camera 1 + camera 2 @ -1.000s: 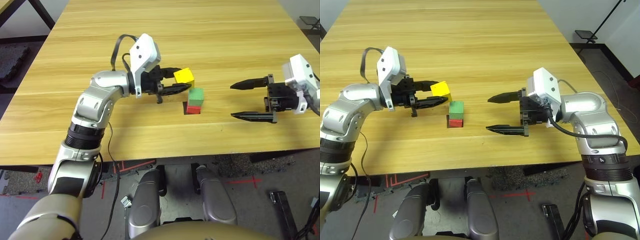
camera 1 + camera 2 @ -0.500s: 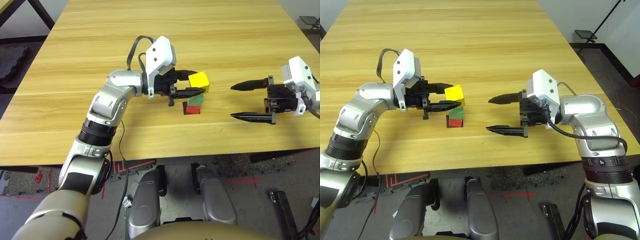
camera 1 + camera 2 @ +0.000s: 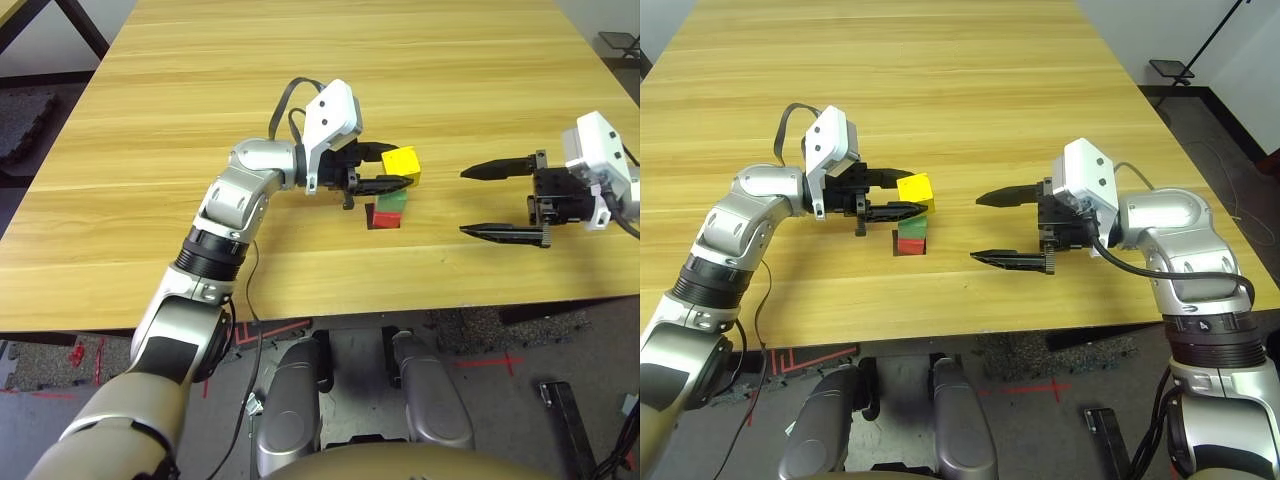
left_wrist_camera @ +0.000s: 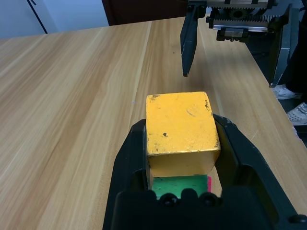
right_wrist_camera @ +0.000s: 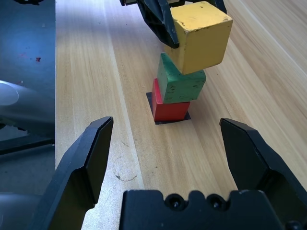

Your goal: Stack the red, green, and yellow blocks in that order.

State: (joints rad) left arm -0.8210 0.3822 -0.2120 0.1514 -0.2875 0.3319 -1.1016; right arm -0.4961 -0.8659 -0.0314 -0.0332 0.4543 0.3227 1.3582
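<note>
The red block [image 5: 169, 108] sits on a black square patch [image 3: 385, 225] on the table, with the green block [image 5: 181, 82] stacked on it, turned slightly. My left gripper [image 3: 400, 170] is shut on the yellow block [image 3: 401, 162] and holds it in the air just above the green block [image 4: 180, 184], a little off toward the far side. My right gripper [image 3: 480, 201] is open, hovering to the right of the stack with nothing between its fingers.
The wooden table [image 3: 300, 60] stretches wide around the stack. The table's front edge [image 3: 300, 310] lies close below the grippers. Dark floor and a black stand show beyond the right side.
My left gripper has carried the yellow block rightward, from left of the stack to above the green block. The right gripper has stayed put.
</note>
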